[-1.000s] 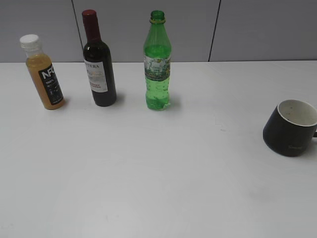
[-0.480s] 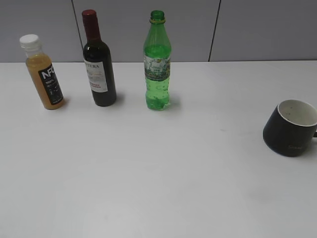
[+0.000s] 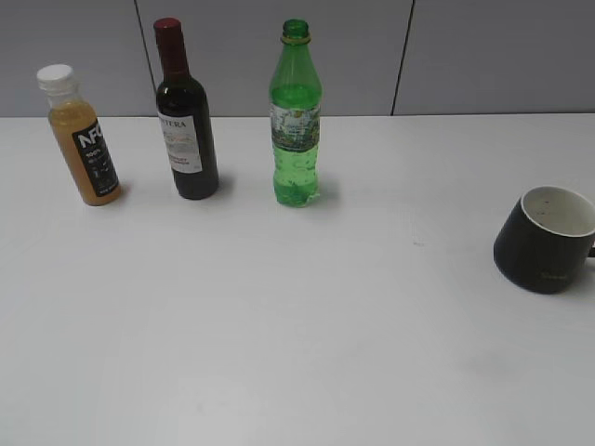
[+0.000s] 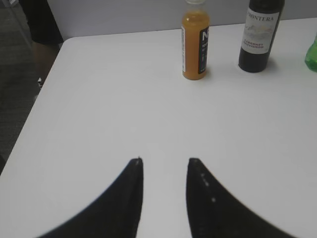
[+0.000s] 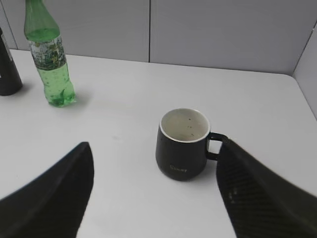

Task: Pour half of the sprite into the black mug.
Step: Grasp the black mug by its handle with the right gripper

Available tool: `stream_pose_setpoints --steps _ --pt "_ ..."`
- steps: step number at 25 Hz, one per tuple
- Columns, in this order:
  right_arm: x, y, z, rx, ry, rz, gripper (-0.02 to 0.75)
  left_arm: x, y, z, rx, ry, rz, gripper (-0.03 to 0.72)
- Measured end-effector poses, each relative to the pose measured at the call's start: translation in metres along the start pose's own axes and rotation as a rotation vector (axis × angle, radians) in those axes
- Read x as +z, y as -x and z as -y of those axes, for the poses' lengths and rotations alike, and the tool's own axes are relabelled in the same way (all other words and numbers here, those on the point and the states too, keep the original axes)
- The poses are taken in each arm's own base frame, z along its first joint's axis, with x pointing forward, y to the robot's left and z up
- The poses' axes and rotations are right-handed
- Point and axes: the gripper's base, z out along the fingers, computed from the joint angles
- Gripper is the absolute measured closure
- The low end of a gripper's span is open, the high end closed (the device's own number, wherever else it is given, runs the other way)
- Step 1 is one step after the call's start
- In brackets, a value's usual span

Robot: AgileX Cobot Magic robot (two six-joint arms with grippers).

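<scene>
Three bottles and one mug stand on the white tabletop (image 3: 279, 316). In the exterior view the bottles form a row along the back, toward 11 and 12 o'clock: an orange juice bottle (image 3: 82, 137) with a white cap at the far left, a dark wine bottle (image 3: 186, 116) with a red cap beside it, and the sprite (image 3: 296, 116), a green translucent bottle, upright and apart from the other two. Its neck ends in a green ring; I cannot tell whether a cap is on. The single black mug (image 3: 542, 240) sits well apart from the bottles at about 3 o'clock, near the right edge of the view, upright, white inside with a few dark specks.

The wine label reads "MONTERA" in the left wrist view; smaller lines below it are too fine to read. The juice label shows white letters "NF", the rest turned away. The sprite's pale picture label has no readable words. Faint small lettering sits low on the mug's wall, too blurred to read.

The left claw (image 4: 164, 161) hovers above bare tabletop, its two dark fingers a narrow gap apart, holding nothing; the juice bottle lies at its 12 o'clock. The right claw (image 5: 153, 146) stands wide open and empty, with the mug seen between its fingers, handle toward 3 o'clock, untouched.
</scene>
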Motion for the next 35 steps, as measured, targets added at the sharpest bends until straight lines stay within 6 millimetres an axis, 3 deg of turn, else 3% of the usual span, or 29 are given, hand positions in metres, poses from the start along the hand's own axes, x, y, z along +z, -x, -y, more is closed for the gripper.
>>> stream_pose_setpoints --steps 8,22,28,35 --pt "0.025 0.003 0.003 0.010 -0.013 0.005 0.151 0.000 0.000 0.000 0.000 0.000 0.000 0.452" --pt "0.050 -0.033 0.007 -0.012 -0.058 0.186 0.151 0.000 0.000 0.000 0.000 0.000 0.000 0.452" --pt "0.056 -0.040 0.008 -0.030 -0.063 0.179 0.151 0.000 0.000 0.000 0.000 0.000 0.000 0.452" --pt "0.083 -0.044 0.010 -0.027 -0.070 0.097 0.151 0.000 0.000 0.000 0.000 0.000 0.000 0.452"
